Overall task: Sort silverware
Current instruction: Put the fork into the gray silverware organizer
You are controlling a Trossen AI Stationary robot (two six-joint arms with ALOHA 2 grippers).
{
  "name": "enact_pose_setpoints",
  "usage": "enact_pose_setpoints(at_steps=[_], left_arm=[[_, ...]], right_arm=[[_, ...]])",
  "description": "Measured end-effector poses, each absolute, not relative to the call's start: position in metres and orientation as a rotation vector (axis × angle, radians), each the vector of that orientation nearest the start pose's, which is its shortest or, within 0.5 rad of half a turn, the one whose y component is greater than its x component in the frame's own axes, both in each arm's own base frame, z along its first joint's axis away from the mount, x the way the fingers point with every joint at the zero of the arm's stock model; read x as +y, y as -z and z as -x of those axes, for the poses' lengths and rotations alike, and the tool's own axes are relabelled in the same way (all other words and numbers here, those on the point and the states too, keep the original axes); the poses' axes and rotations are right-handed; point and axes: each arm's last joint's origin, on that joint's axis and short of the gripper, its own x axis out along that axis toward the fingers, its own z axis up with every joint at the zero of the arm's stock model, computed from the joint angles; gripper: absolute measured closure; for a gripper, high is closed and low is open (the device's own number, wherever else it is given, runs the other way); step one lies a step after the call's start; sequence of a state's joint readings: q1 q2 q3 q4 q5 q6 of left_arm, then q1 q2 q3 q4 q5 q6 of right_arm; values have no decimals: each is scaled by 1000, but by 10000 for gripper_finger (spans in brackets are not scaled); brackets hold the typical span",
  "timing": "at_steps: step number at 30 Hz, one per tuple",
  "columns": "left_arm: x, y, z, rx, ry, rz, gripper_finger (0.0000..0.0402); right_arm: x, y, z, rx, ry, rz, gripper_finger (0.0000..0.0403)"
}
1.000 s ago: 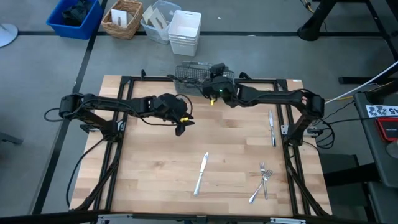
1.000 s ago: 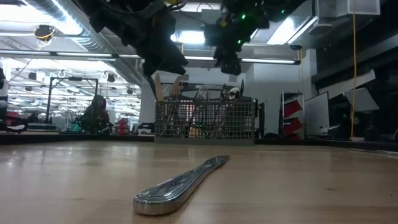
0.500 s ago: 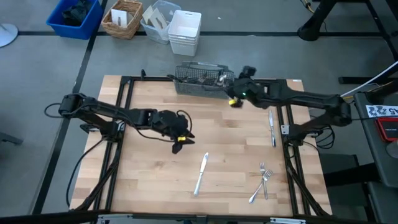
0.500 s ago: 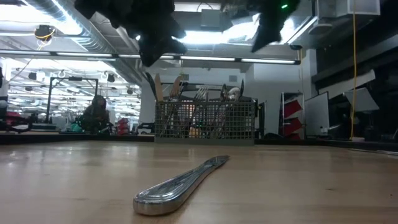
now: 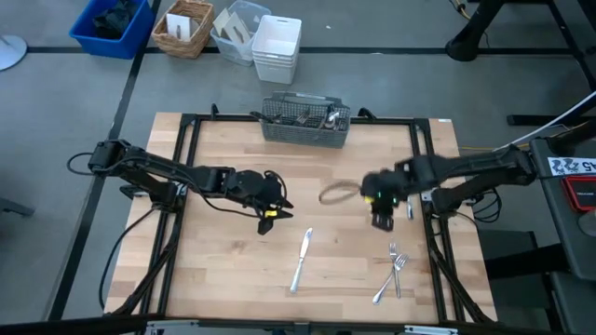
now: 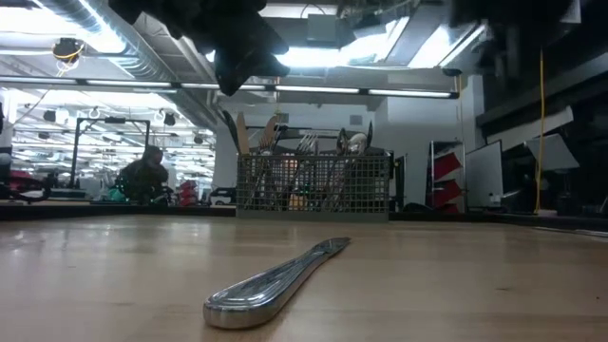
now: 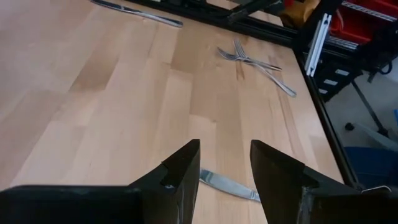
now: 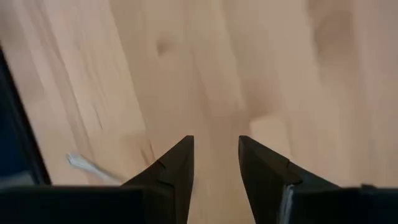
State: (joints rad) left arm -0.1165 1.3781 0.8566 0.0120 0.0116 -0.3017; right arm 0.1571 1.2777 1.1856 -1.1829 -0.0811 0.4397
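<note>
Two dark robot arms reach over a pale wooden worktop [image 5: 233,270] scattered with silverware. The left gripper [image 5: 268,220] hangs above the middle of the worktop, its two fingers [image 7: 184,171] apart with nothing between them; its wrist camera looks past them at a table knife [image 7: 227,185] lying flat on the wood just beyond the fingertips. That same knife [image 5: 301,260] lies between the middle and the front edge of the worktop, and it fills the foreground of the table-level view [image 6: 275,279].

The right gripper [image 5: 382,220] hovers toward the right edge, blurred in the overhead view. Its fingers [image 8: 177,169] also stand apart and hold nothing, with bare wood showing in the gap.

Two forks [image 5: 395,270] lie crossed near the front right corner, also seen from the left wrist [image 7: 255,62]. Another knife [image 5: 407,194] rests along the right edge, just beside the right arm.

At the middle of the back edge stands a grey wire-mesh caddy [image 5: 305,122], seen from table level [image 6: 313,185] with cutlery standing upright inside it.

On the floor beyond the worktop sit a blue bin [image 5: 113,26], a wicker basket [image 5: 183,28] and a white crate [image 5: 277,46].
</note>
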Motion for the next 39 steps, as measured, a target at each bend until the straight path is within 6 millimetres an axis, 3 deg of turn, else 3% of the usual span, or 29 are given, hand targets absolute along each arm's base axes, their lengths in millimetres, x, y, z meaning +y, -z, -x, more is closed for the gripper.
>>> enact_pose_setpoints(at_steps=[6, 17, 27, 33, 39], left_arm=[[-35, -245, -294, 522, 60, 221, 269], [-35, -245, -294, 522, 60, 221, 269], [-35, -245, -294, 522, 60, 221, 269], [-35, -246, -294, 518, 60, 221, 269], [-35, -246, -294, 517, 60, 222, 269]], right_arm=[[68, -264, -200, 1429, 169, -316, 276], [98, -208, -166, 1540, 418, -494, 276], [140, -193, -156, 1448, 402, -756, 276], [158, -180, -149, 1459, 480, -809, 276], [176, -169, -155, 1439, 431, -859, 276]])
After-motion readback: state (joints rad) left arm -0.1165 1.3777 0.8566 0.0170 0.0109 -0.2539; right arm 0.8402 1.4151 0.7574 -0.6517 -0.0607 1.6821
